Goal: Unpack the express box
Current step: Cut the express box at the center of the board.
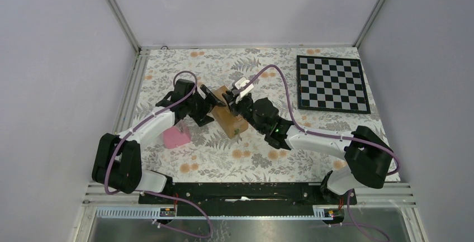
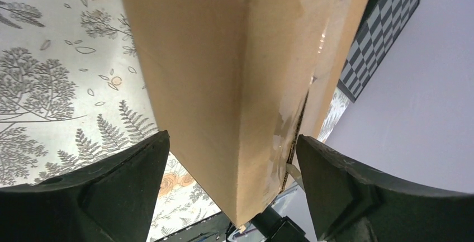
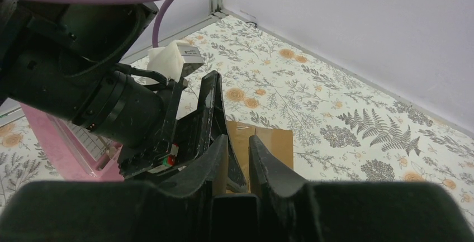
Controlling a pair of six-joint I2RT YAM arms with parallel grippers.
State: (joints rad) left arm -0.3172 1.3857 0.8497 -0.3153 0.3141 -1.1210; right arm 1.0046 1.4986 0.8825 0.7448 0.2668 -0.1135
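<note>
The express box (image 1: 228, 120), a brown carton, lies aslant in the middle of the floral table. My left gripper (image 1: 211, 104) is at its left end. In the left wrist view the left gripper (image 2: 232, 137) stands open, with the box (image 2: 218, 69) between its fingers and a gap on each side. Torn tape and a split seam run down the box's right edge, and a thin grey blade (image 2: 293, 173) pokes in there. My right gripper (image 1: 239, 107) is at the box's far right side. The fingers of the right gripper (image 3: 237, 138) are nearly together on a slim orange-and-black cutter, mostly hidden.
A pink wedge (image 1: 176, 137) lies under the left forearm, left of the box. A chessboard (image 1: 331, 84) lies at the back right. Grey walls and metal frame rails close the table at the back and sides.
</note>
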